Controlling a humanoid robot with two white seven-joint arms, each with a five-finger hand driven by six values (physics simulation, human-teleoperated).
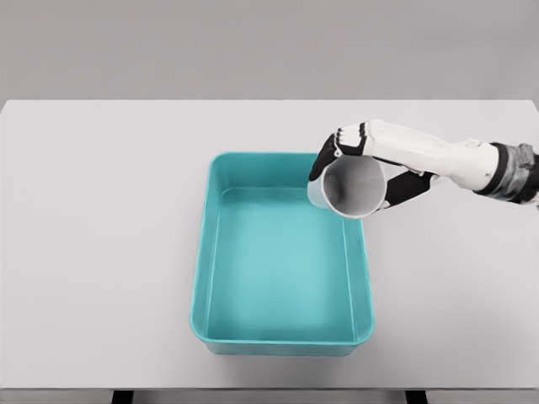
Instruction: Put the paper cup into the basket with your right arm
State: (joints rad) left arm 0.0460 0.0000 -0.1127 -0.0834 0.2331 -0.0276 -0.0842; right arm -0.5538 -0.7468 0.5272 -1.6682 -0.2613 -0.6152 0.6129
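Over the teal rectangular plastic basket's two o'clock rim, the right hand's fingers clasp a white unlabelled paper cup, mouth tilted toward camera; its base is hidden.

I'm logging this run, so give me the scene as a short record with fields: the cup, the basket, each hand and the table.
paper cup: white paper cup, tilted with its open mouth toward the camera, over the basket's upper right corner
basket: teal rectangular basket, nothing inside it, standing on the table
right hand: right hand reaching in from the right, fingers wrapped around the cup
left hand: not in view
table: white table
task state: cup held, not yet released into the basket
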